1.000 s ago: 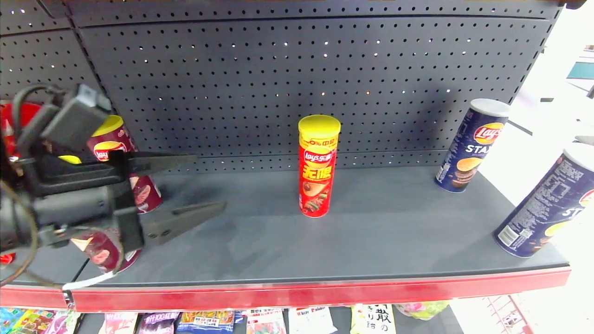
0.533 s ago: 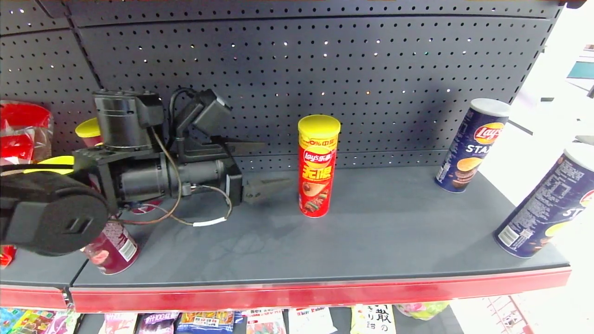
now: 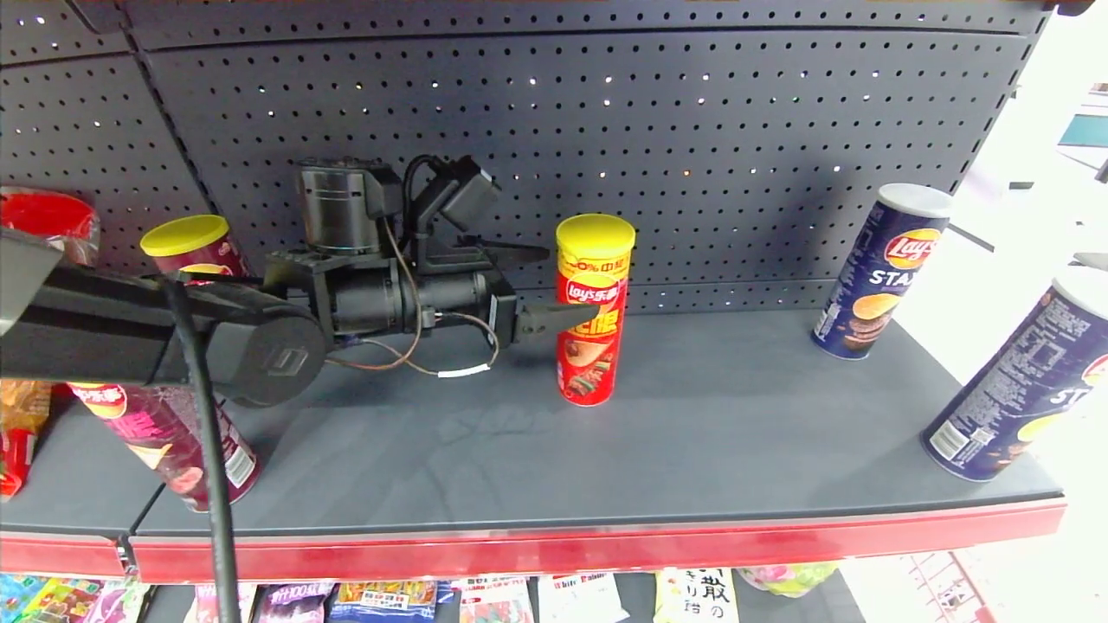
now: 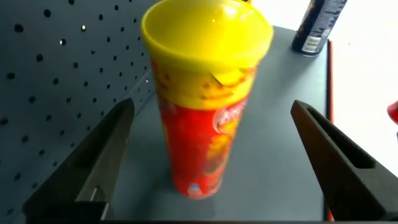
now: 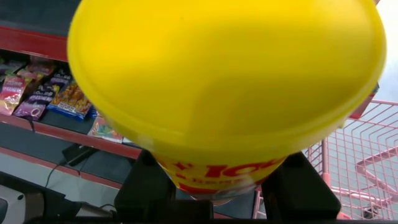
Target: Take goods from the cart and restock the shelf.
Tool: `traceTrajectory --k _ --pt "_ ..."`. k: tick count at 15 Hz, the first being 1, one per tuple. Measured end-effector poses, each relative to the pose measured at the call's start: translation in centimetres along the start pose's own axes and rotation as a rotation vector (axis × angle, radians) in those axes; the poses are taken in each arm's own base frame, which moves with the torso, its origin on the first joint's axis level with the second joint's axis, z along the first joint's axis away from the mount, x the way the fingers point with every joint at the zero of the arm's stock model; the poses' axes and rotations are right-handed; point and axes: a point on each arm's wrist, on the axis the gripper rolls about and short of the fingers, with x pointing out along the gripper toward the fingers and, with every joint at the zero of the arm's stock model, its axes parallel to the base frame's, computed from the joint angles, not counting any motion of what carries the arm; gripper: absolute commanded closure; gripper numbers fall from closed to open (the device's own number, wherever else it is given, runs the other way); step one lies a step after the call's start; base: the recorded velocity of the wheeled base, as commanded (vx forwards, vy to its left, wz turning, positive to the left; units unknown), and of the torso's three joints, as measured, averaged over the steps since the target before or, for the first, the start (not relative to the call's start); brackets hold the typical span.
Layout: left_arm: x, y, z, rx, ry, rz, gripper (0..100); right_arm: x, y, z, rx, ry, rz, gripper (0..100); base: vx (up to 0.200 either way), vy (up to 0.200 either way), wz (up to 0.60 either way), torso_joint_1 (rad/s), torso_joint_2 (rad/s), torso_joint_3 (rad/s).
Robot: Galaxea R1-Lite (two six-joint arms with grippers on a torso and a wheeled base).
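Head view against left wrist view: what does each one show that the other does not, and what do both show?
Head view adds: two dark red cans at the shelf's left end, a second blue can at the right back, snack packets below.
Left wrist view adds: a gap on each side between the open left gripper and the red can.
Both: that upright, yellow-lidded can, the front blue can, the pegboard, the shelf, the red edge strip.
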Motion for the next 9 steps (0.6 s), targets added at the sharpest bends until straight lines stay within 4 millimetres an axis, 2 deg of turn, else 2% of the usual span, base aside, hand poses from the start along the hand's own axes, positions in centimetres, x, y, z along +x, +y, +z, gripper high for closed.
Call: traceTrajectory --k 9 --pt "3.1 2.2 -1.0 0.007 -0.01 -0.01 0 0.1 0.0 -0.2 0.002 0.008 -0.001 100 0.0 0.0 0.0 0.0 0.0 0.0"
